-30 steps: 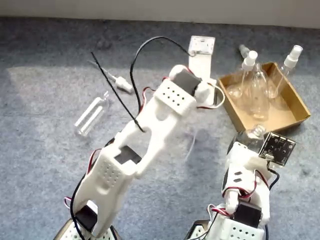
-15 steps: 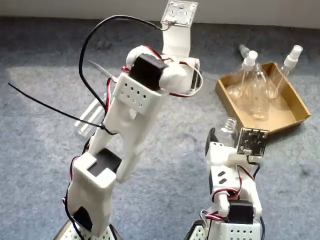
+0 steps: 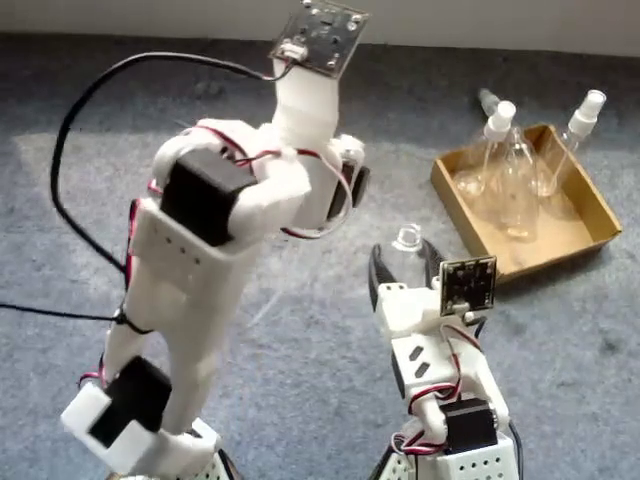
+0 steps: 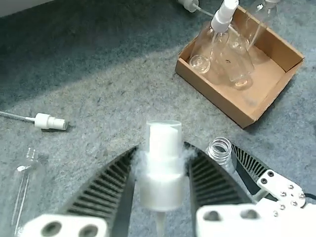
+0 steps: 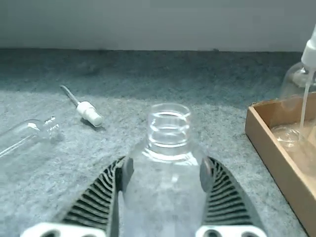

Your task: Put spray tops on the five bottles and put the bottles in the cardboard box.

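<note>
My left gripper [image 4: 162, 152] is shut on a white spray top [image 4: 161, 170], nozzle end up, held high above the carpet. Just beyond it is the open neck of a clear bottle [image 4: 219, 148]. My right gripper [image 5: 165, 170] is shut on this bottle [image 5: 169, 126], and in the high view the right gripper [image 3: 405, 262] holds the bottle [image 3: 406, 238] neck up beside the raised left arm [image 3: 230, 230]. The cardboard box [image 3: 470, 228] to the right holds three bottles [image 3: 515, 185], two with spray tops [image 3: 498, 118]. A loose spray top [image 4: 48, 121] and an empty bottle [image 4: 23, 174] lie on the carpet.
Another spray top [image 3: 487, 100] lies behind the box. The same box [image 5: 276, 148] stands close to the held bottle. Grey carpet [image 3: 560, 330] covers the whole work area, and a pale wall [image 5: 148, 19] runs along the far edge.
The left arm has risen and swung back to the left with the spray top. The right arm has drawn the bottle away from the box toward the middle, neck now up.
</note>
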